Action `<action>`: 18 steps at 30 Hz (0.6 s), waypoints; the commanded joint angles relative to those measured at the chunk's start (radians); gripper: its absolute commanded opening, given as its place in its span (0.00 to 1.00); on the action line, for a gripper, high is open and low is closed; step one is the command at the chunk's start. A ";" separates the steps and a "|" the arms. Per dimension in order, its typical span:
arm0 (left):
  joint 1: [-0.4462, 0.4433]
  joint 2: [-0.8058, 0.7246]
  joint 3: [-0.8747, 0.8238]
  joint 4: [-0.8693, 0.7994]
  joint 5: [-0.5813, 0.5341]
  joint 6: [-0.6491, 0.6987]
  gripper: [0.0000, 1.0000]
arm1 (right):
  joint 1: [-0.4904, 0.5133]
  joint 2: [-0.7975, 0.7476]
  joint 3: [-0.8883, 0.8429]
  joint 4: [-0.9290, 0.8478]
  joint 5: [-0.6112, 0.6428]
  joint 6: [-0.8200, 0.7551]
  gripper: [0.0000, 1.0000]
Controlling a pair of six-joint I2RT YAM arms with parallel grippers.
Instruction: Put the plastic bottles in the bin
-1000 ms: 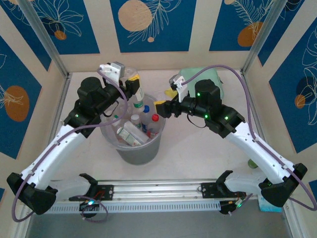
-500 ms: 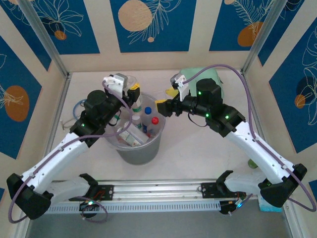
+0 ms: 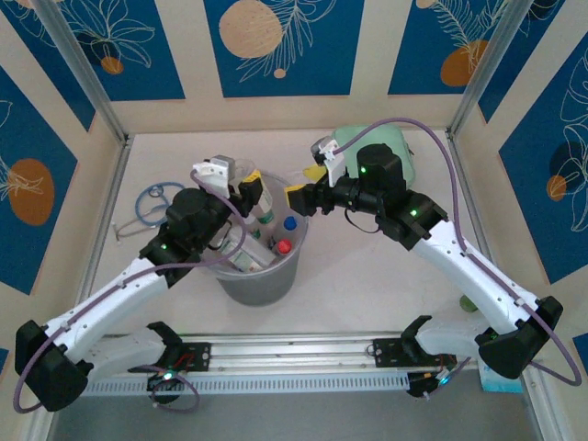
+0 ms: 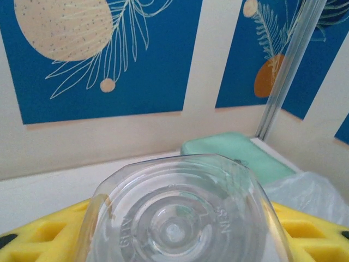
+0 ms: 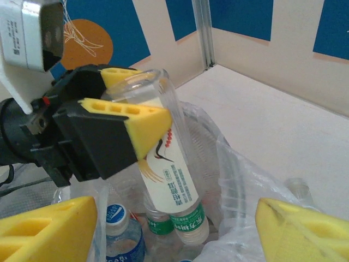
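Hanging cap-down over the bin (image 3: 259,283), a clear bottle (image 5: 163,164) with a white label is pinched near its base by the left hand (image 3: 246,186). Its green cap end sits down among the other bottles (image 3: 285,234) inside the liner. Meanwhile the right hand (image 3: 308,186) hovers just beside the bin's rim, fingers spread wide, holding nothing.
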 commanded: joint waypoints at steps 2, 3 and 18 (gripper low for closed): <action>-0.104 0.054 0.040 -0.354 -0.092 0.114 0.00 | -0.001 0.002 0.037 0.001 -0.012 0.008 0.77; -0.115 0.065 0.044 -0.384 -0.105 0.136 0.00 | -0.001 -0.001 0.039 -0.002 -0.011 0.005 0.77; -0.126 -0.007 0.258 -0.416 0.018 0.166 0.88 | -0.001 -0.002 0.050 -0.025 0.012 -0.003 0.76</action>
